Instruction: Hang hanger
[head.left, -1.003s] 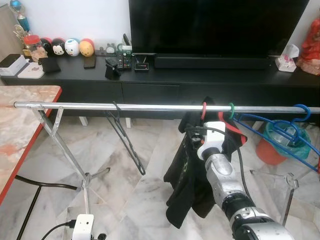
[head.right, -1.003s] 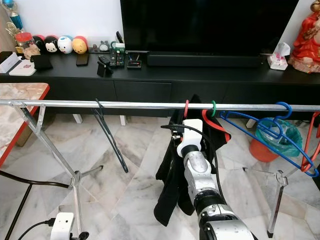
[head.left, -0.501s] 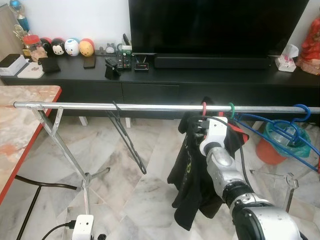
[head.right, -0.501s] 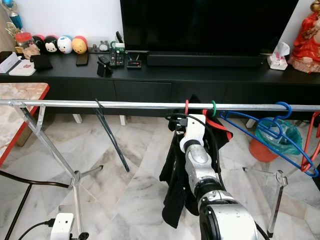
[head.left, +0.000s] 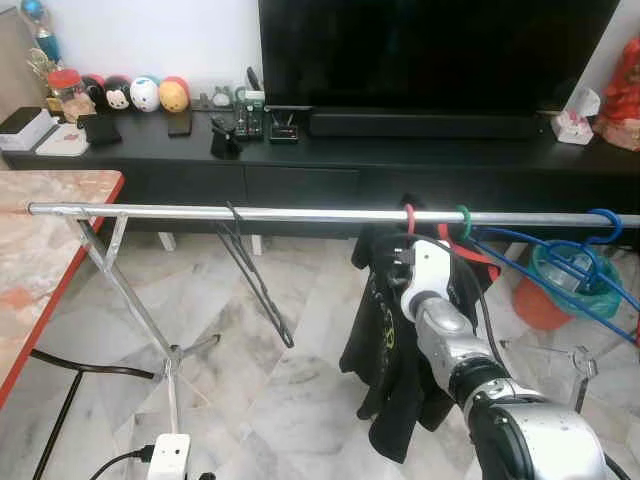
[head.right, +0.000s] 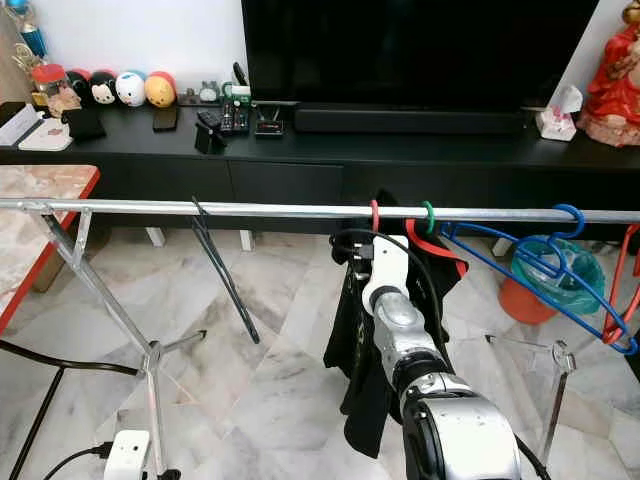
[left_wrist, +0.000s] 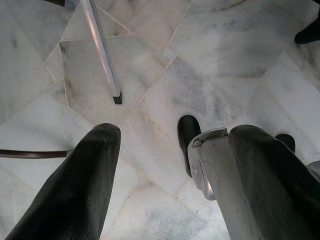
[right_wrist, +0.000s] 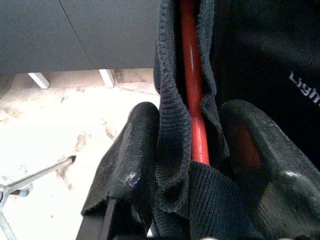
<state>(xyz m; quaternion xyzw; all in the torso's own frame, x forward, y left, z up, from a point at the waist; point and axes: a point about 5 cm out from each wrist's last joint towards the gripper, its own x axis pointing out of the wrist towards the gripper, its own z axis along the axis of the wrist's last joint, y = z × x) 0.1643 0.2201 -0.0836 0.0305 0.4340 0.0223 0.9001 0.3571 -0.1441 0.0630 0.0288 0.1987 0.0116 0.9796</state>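
My right gripper (right_wrist: 192, 165) has black fingers pinched on a red hanger (right_wrist: 191, 90) wrapped in a black knit garment (head.left: 395, 350) with pale lettering. The rail (head.left: 250, 213) is silver. On it hang a dark grey hanger (head.left: 255, 285), a green hook (head.left: 463, 220) and a blue hanger (head.left: 560, 265). The floor (left_wrist: 200, 60) is white marble with grey veins.

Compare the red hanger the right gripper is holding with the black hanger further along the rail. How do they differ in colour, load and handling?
The red hanger carries a black garment; the black hanger hangs bare. The red hanger is clamped, through the cloth, by the right gripper; nothing touches the black hanger. The red hanger sits close beside a green-hooked hanger; the black hanger hangs alone. Both have their hooks over the metal rail.
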